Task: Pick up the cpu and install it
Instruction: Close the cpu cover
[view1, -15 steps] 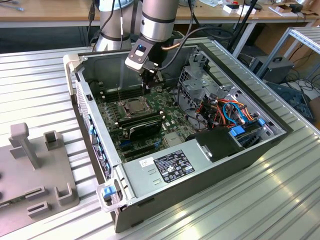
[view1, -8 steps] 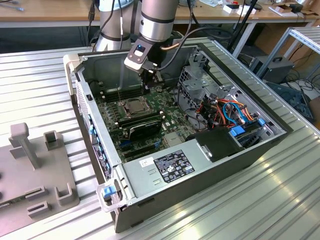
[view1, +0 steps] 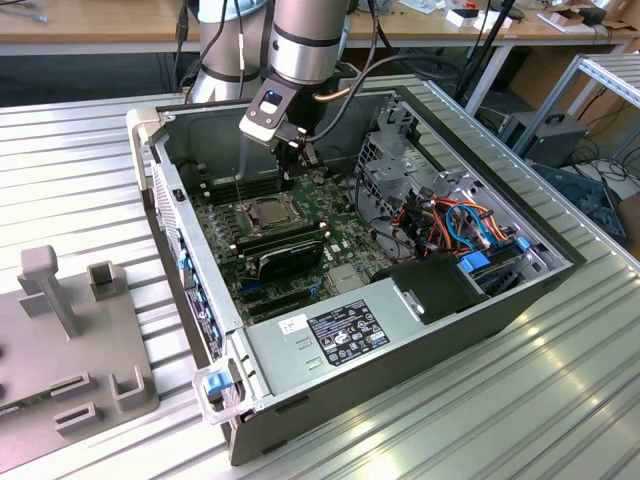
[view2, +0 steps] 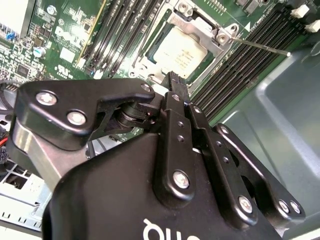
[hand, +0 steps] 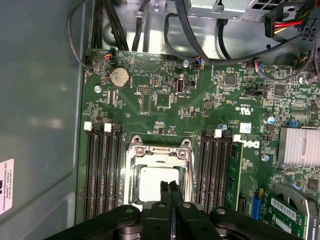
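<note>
Tool (hand: 169, 185) downward, fully closed.

the open case (view1: 205, 150) leaves room above the cpu (hand: 147, 182). memory slots (hand: 102, 170) flank it; a drive cage (view1: 395, 165) stands alongside.

Label print — power supply (view1: 345, 335), motherboard (hand: 200, 112)
</note>
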